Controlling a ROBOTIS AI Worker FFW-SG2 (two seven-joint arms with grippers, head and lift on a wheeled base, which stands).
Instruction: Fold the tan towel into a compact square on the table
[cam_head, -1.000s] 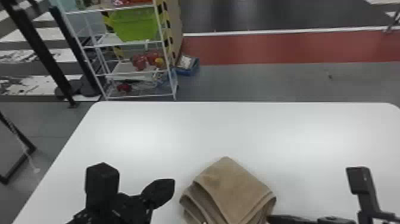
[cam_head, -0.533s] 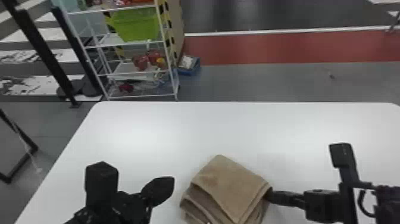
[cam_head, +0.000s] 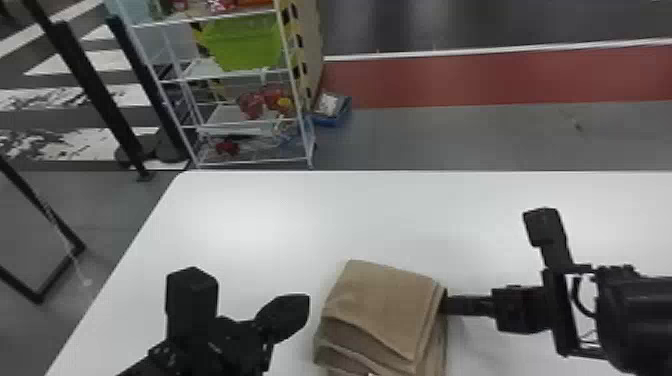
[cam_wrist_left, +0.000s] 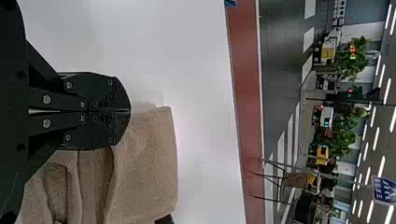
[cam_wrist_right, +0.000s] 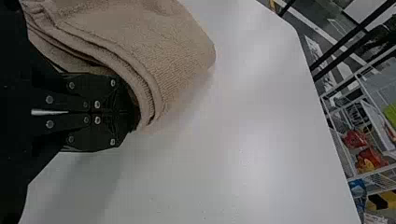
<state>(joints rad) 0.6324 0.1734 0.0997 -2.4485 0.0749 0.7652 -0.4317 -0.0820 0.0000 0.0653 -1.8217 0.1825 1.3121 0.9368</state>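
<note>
A folded tan towel (cam_head: 382, 305) is shown on a white desk (cam_head: 250, 225), bottom centre of the head view. Its right side is touched by the closed right gripper (cam_head: 446, 305); whether cloth is pinched cannot be told. The left gripper (cam_head: 300, 312), closed and empty, is seen lower left.

Between five and six o'clock in the head view, we saw a tan, squarish cloth towel (cam_head: 380, 305), matt and rough with short pile. The white, flat table (cam_head: 240, 215) looked smooth, with a soft sheen. At seven o'clock, we found the black, flat-fingered left gripper (cam_head: 295, 311) matt, its round screw heads (cam_wrist_left: 46, 99) shiny metal. The lime-green, box-shaped bin (cam_head: 245, 42) at eleven looked plastic.
</note>
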